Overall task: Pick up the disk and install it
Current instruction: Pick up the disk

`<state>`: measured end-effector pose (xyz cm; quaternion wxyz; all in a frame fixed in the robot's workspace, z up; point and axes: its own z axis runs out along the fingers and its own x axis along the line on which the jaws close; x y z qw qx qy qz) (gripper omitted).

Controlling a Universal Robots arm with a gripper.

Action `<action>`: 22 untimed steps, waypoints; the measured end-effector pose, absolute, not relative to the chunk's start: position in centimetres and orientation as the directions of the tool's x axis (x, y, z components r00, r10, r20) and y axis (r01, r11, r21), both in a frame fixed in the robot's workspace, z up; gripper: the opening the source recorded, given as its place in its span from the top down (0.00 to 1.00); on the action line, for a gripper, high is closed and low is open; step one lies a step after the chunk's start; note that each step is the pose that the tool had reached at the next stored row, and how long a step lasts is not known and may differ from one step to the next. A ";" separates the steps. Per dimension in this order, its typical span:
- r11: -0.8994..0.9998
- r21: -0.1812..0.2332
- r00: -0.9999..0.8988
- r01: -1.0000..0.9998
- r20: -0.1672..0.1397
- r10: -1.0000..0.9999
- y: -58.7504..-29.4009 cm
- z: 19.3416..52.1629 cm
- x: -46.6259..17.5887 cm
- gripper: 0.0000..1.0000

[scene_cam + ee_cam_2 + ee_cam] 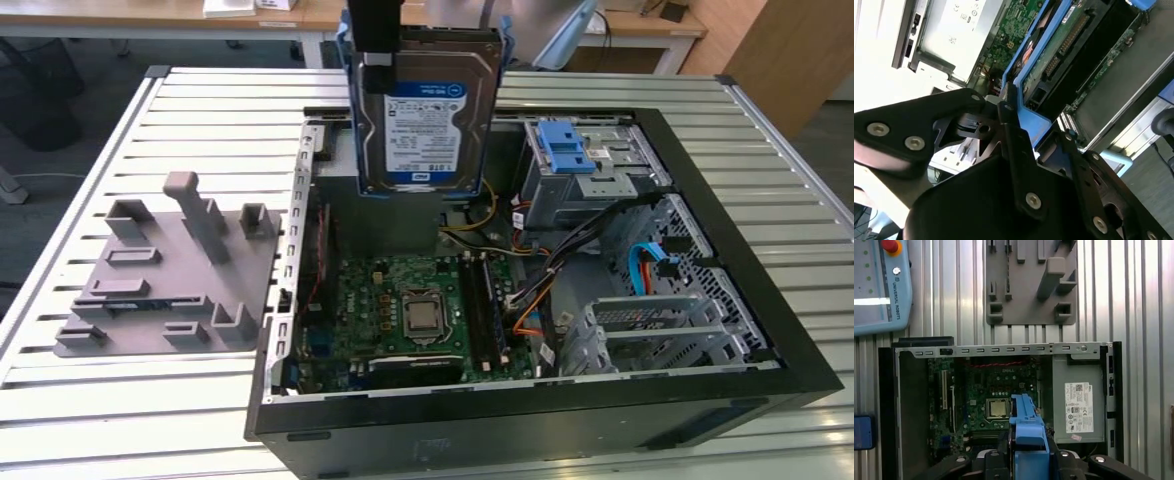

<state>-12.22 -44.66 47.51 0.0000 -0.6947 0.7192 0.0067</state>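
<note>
The disk [427, 110], a silver-grey hard drive with a white-and-blue label and a blue bracket round its edges, hangs upright above the far end of the open computer case [747, 300]. My gripper [378, 62] grips it from above and is shut on its blue-framed edge. In the first wrist view the blue bracket of the disk [1026, 422] sticks out between the black fingers of my gripper [1028, 452], over the motherboard. In the second wrist view the disk [1064, 45] shows its green circuit side, clamped in my gripper [1026, 127].
Inside the case lie the motherboard [414, 300], a silver perforated cage with a blue latch [574, 150] and a grey power-supply box [1078, 395]. A grey fixture plate [160, 270] sits on the slatted table at the exterior view's left. A teach pendant [879, 285] lies nearby.
</note>
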 end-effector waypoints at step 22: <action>0.035 0.010 -0.035 -0.999 -0.009 -0.999 -44.7 47.5 -11.4 0.64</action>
